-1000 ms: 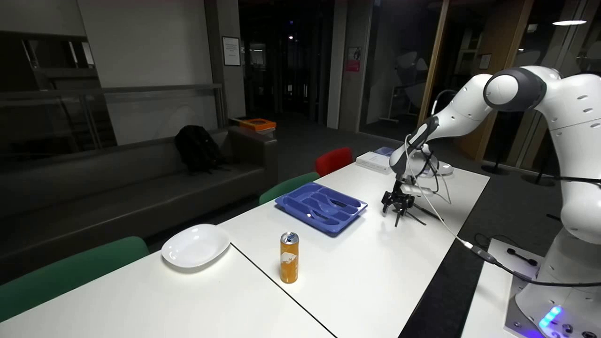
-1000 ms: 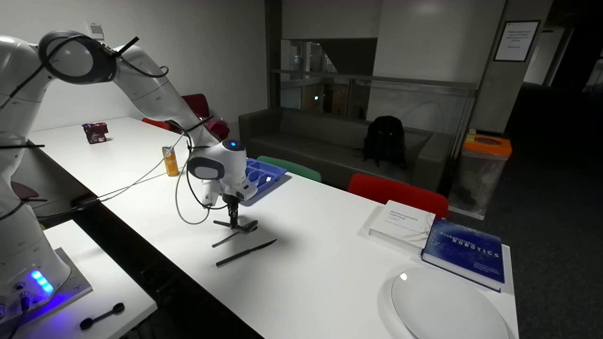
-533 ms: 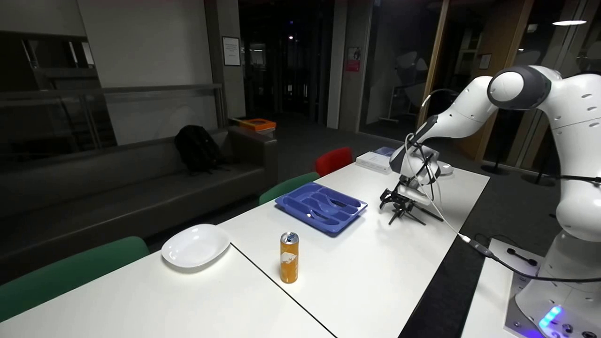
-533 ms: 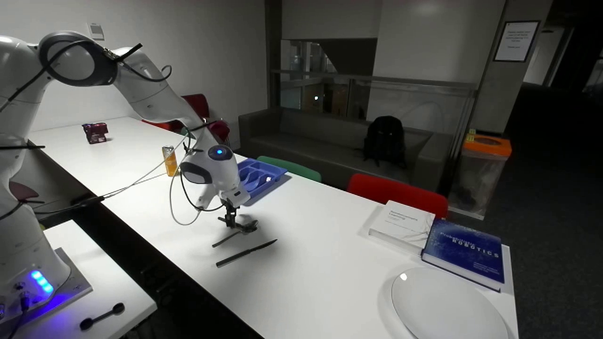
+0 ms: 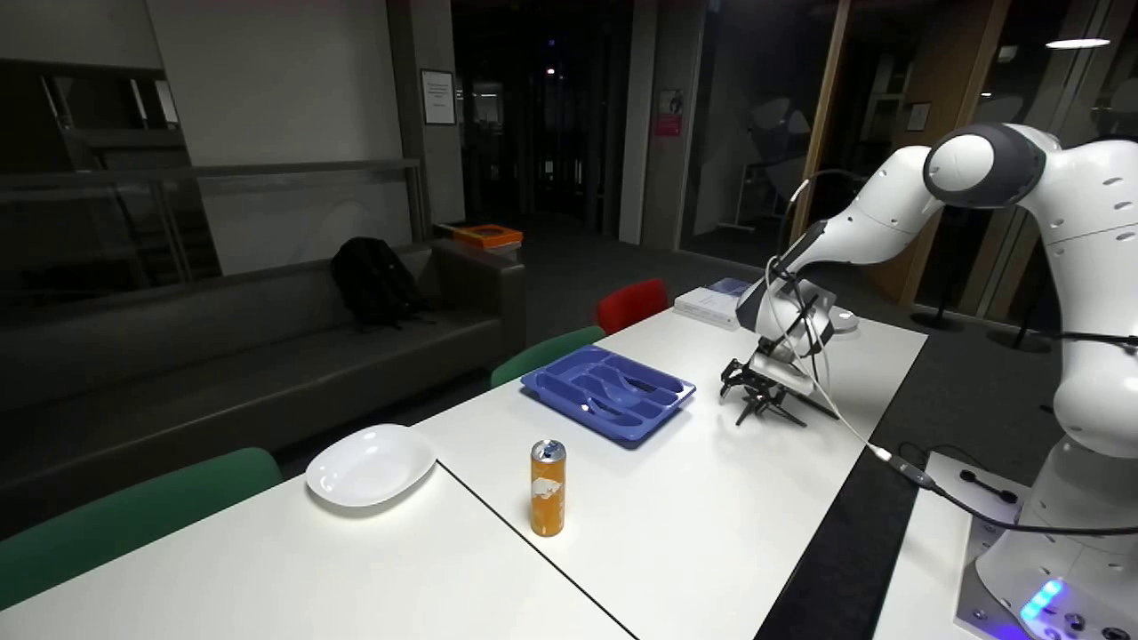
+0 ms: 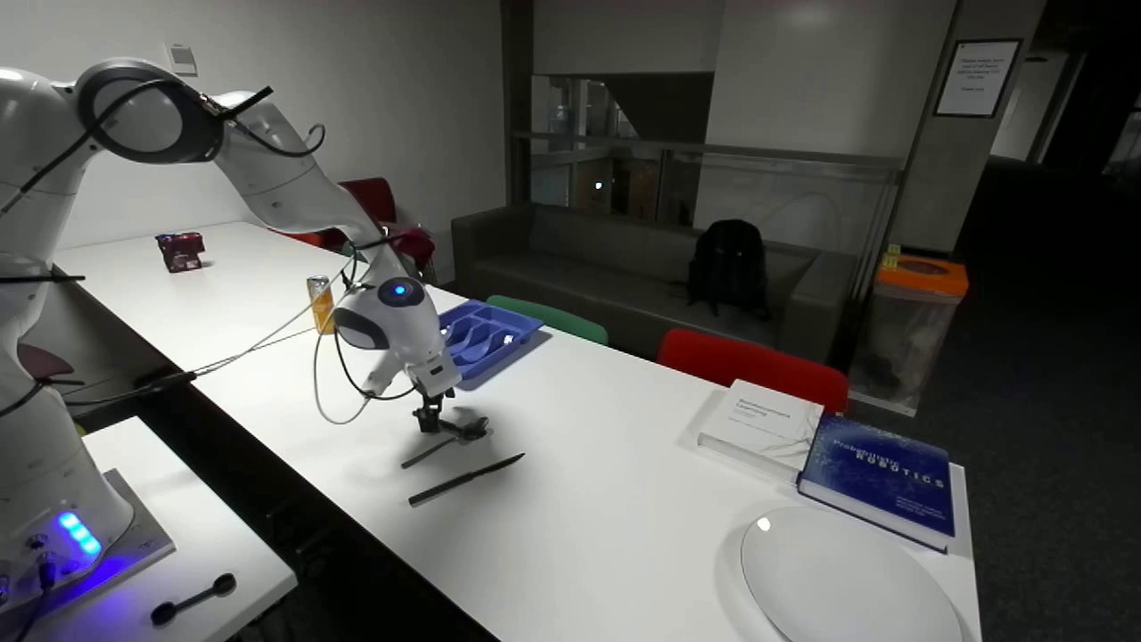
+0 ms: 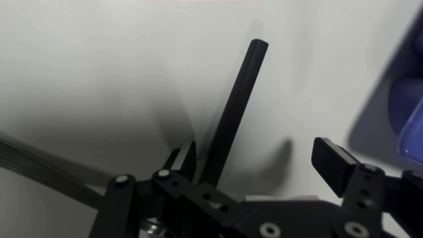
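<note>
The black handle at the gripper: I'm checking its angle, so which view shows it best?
The wrist view: the black handle shows large against the table, its far end plain, though the gripper hides the near part. In both exterior views it is small, hard to pick out among gripper and nearby cutlery.

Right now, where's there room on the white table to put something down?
One bare patch lies between the knife, the white book and the big plate. Another lies between the orange can and the blue tray. It's crowded by the gripper, where other dark cutlery lies near the knife.
</note>
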